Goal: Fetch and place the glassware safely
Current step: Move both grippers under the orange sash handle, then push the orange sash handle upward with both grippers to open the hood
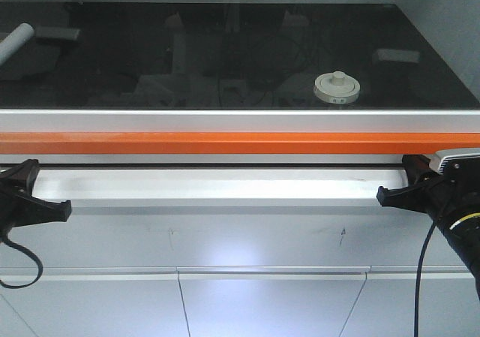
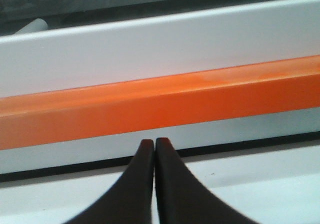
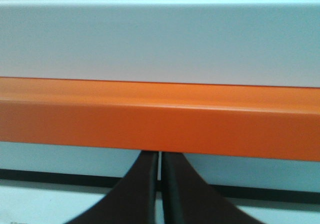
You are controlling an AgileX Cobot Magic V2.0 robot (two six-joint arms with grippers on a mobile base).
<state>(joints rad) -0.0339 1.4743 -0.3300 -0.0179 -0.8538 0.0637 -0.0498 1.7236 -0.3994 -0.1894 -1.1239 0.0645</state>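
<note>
Glassware [image 1: 337,87] well behind orange rail [image 1: 240,142]; left fingers [image 2: 142,181], right fingers [image 3: 142,191] closed, empty.

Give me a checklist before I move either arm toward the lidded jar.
1. Target found: the jar stands upright on the dark surface, right of centre: ok.
2. Its lid is seated: ok.
3. Nothing carried: left gripper and right gripper hold nothing: ok.
4. Ready to grasp: both are shut: not ok.
5. Free path: the orange bar lies between both arms and the jar; whether the way past it is open: cannot tell.
</note>
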